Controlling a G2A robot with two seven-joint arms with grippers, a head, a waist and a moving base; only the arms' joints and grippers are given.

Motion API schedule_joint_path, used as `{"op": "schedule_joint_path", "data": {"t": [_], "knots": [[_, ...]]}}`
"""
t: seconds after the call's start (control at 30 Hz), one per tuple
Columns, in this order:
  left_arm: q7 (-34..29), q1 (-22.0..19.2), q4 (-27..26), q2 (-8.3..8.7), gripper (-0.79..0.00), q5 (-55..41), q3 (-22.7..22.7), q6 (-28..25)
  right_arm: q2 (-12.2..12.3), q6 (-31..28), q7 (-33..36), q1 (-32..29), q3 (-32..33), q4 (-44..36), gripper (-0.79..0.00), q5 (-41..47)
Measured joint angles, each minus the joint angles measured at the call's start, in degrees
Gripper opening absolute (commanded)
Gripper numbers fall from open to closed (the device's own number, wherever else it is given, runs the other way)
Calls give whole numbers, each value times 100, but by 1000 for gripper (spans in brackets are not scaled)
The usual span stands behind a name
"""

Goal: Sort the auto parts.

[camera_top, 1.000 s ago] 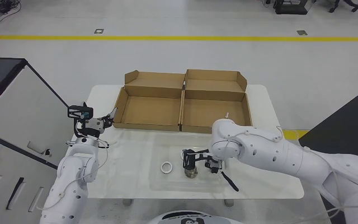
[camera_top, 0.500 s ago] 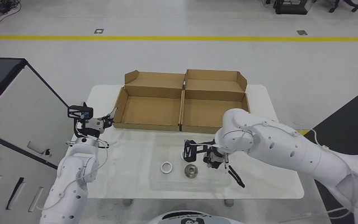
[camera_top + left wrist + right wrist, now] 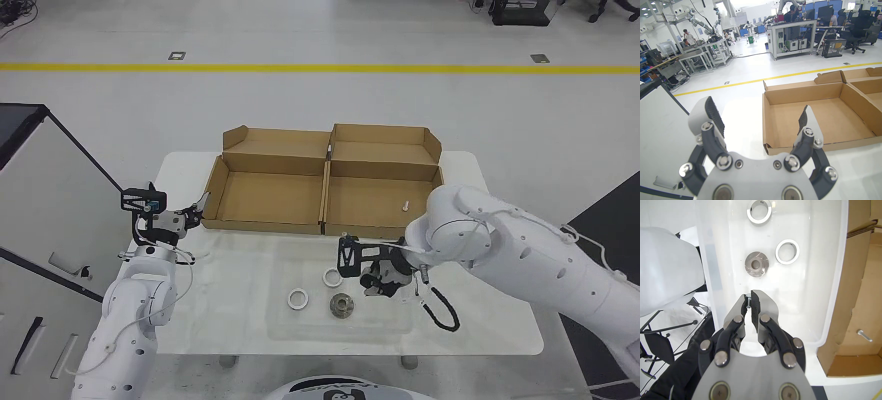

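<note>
My right gripper [image 3: 748, 298] [image 3: 347, 257] is shut on a small silver bolt [image 3: 748, 302], held above a clear tray [image 3: 832, 289] [image 3: 280, 320]. In the tray lie a grey flanged hub [image 3: 756, 264] [image 3: 342, 304] and two metal rings [image 3: 787, 251] [image 3: 758, 211] [image 3: 332, 277] [image 3: 297, 298]. Another bolt [image 3: 864, 335] [image 3: 403, 207] lies in the right cardboard box [image 3: 385, 200]. My left gripper [image 3: 761, 111] [image 3: 197, 209] stands open with nothing between its fingers, beside the left box [image 3: 819, 117] [image 3: 268, 195] at the table's left edge.
The two open cardboard boxes stand side by side at the back of the white table [image 3: 470, 180]. A light grey slanted panel [image 3: 40, 190] stands to the left of the table. A black cable [image 3: 440, 312] hangs from the right arm.
The right arm has lifted off the tray and turned a little, gripper shut. A second ring, hidden before, now shows in the tray. The left arm has not moved.
</note>
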Motion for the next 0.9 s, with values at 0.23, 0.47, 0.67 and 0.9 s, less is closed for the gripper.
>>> {"op": "schedule_joint_path", "data": {"t": [0.23, 0.47, 0.67, 0.9], "knots": [[0, 0, 0, 0, 0, 0, 0, 0, 0, 1, 1, 0, 0, 0, -785, 0], [0, 0, 0, 0, 0, 0, 0, 0, 147, -411, -406, -236, 412, 489, -785, 773], [0, 0, 0, 0, 0, 0, 0, 0, 528, -1011, -833, -640, 1010, 777, -785, 2059], [0, 0, 0, 0, 0, 0, 0, 0, 984, -1663, -1485, -928, 1213, 845, -785, 3126]]}}
